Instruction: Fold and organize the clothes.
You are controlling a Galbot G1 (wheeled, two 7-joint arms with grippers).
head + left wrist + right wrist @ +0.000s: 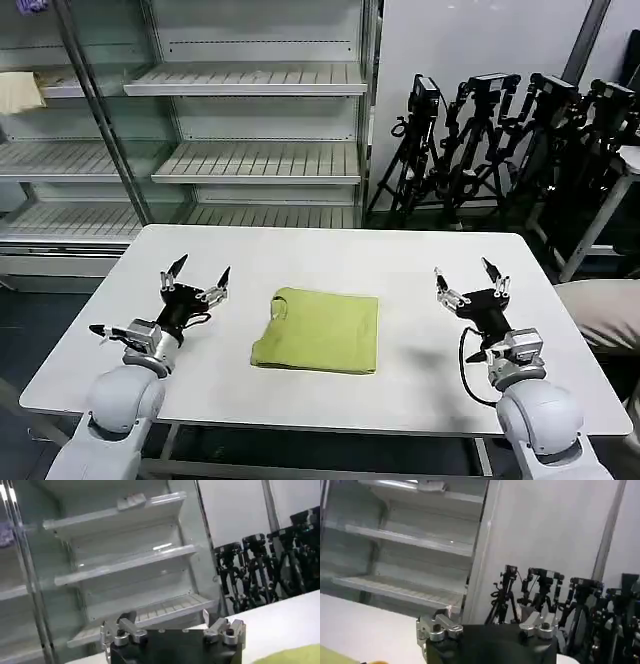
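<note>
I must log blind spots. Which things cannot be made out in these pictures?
- T-shirt, head view: folded, so sleeves and inner layers are hidden.
- T-shirt, left wrist view: cut off by the edge; a corner shows.
- Cloth on shelf, head view: cut off by the edge.

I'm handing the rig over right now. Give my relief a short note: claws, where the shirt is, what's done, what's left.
Left claw: open, holding nothing, raised over the table to the left of the shirt.
Right claw: open, holding nothing, raised over the table to the right of the shirt.
T-shirt: yellow-green, lying flat at mid-table between the two claws, touched by neither.
Done: the shirt is folded into a compact, roughly square packet, collar at its left edge.
Left: judging by the tidy packet, probably little folding remains; check whether it still needs squaring up or moving. The shelves behind the table are mostly empty.
</note>
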